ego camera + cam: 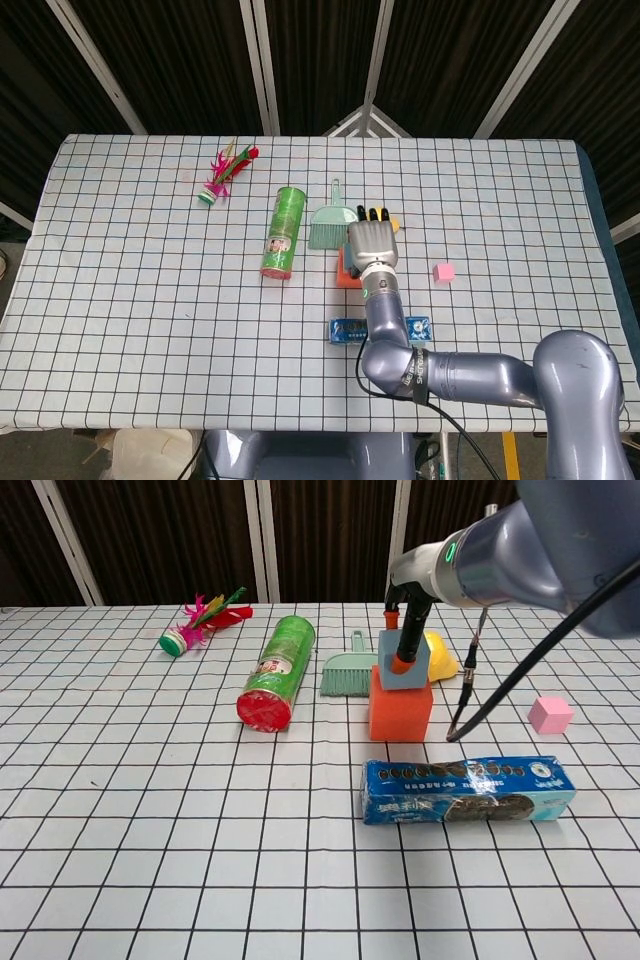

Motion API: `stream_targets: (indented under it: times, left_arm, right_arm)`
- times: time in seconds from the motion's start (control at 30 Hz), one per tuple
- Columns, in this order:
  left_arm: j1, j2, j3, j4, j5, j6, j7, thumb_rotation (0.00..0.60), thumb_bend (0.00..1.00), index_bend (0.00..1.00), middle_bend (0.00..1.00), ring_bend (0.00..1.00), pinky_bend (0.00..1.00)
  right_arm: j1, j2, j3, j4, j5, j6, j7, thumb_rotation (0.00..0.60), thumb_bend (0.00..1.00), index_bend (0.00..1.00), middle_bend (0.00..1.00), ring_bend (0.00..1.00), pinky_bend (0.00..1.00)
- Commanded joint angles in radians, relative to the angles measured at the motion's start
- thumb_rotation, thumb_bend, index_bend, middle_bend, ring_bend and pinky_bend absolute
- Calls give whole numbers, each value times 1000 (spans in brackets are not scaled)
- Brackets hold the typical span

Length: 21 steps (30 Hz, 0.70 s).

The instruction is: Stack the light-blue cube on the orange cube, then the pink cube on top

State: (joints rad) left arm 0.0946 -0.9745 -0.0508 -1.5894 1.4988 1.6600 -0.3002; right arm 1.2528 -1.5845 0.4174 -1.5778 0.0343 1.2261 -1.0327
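Fingers [404,640] of the right hand [368,243] clamp the light-blue cube [404,662] from above — a dark finger with an orange tip runs down the cube's near face in the chest view, and the head view shows only the back of the hand covering it. That cube sits on top of the orange cube [400,704], its underside on or just at the orange top; whether the full weight rests there cannot be told. From the head view the orange cube peeks out at the hand's near-left edge [343,272]. The right arm [470,380] runs from the near right side of the table up to the hand, passing over a blue biscuit packet [468,790] that lies lengthwise just near of the stack. The pink cube [551,715] stands alone to the right of the stack, well apart from it. Just behind the stack is a yellow object [441,658], partly hidden, and to its left a small teal brush [350,670]. Further left a green canister [278,672] lies on its side, red end facing near, and at the far left lies a feathered shuttlecock [203,615]. All rest on the checked tablecloth [150,810].
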Motion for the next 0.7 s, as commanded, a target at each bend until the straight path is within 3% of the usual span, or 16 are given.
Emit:
stream_targets:
  times: [0.03, 0.7]
  left_arm:
    - [0, 0, -1, 0, -1, 0, 0, 600, 161, 95, 0, 0, 0]
    - [-2, 0, -2, -2, -4, -4, 3, 600, 161, 95, 0, 0, 0]
  right_arm:
    - [0, -1, 1, 3, 2, 2, -3, 600, 1000, 813, 80, 88, 45]
    - [-1, -10, 18, 5, 4, 16, -25, 600, 1000, 814, 80, 88, 45]
